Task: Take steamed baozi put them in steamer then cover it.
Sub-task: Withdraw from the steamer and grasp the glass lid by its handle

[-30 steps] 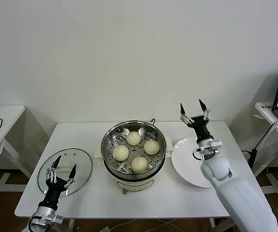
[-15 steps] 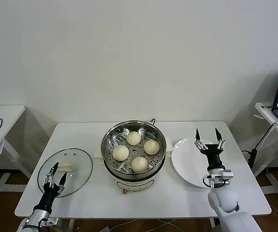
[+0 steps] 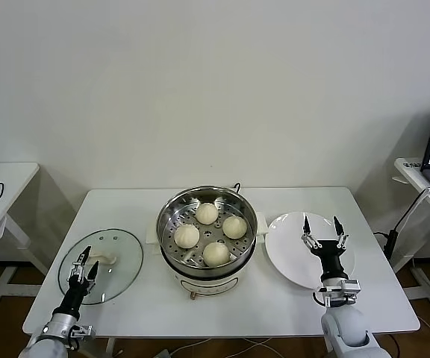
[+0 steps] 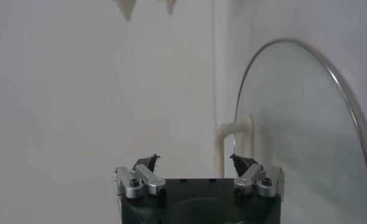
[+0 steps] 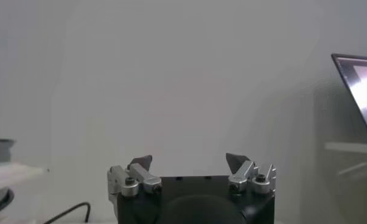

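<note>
Baozi (image 3: 216, 253) x4 in steamer (image 3: 207, 233); cover (image 3: 101, 265) off; L tool (image 3: 82, 262), R tool (image 3: 321, 233) both released near table front edge

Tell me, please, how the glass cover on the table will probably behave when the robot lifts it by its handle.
The cover looks like stiff glass with a metal rim, so probably rather heavy and breakable if dropped. It lies flat beside the steamer. Its white handle is small and central, so the cover may tilt or swing. The left hand is open above it.
</note>
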You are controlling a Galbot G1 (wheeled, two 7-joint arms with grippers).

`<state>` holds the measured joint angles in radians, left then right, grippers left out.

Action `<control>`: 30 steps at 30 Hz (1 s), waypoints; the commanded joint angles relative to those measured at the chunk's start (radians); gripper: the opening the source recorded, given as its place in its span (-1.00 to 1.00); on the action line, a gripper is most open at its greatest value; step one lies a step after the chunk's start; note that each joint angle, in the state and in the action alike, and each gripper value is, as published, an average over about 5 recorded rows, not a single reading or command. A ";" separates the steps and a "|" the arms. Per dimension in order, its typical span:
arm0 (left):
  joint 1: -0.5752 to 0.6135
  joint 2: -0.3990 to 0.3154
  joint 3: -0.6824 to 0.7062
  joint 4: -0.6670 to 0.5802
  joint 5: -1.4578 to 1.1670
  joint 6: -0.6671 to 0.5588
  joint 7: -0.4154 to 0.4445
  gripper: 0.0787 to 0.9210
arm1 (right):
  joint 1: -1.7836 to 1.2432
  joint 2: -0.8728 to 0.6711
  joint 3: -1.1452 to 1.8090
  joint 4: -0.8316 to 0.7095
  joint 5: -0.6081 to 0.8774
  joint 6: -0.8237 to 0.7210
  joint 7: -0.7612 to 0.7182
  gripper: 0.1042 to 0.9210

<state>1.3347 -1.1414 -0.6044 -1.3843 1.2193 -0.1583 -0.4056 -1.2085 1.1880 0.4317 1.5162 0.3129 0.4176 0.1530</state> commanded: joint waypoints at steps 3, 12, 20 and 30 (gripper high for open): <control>-0.078 0.002 0.018 0.057 0.039 0.026 -0.001 0.77 | -0.027 0.019 0.020 -0.003 -0.013 0.007 -0.013 0.76; -0.122 0.000 0.039 0.095 0.040 0.033 0.018 0.77 | -0.033 0.029 0.030 -0.004 -0.019 0.014 -0.017 0.76; -0.136 -0.005 0.047 0.098 0.039 0.038 0.035 0.74 | -0.038 0.030 0.038 -0.002 -0.024 0.016 -0.025 0.76; -0.134 -0.008 0.052 0.103 0.032 0.048 0.064 0.10 | -0.023 0.026 0.047 0.001 -0.021 0.015 -0.021 0.76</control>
<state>1.2105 -1.1489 -0.5561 -1.2915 1.2532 -0.1177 -0.3596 -1.2345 1.2135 0.4751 1.5156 0.2916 0.4334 0.1316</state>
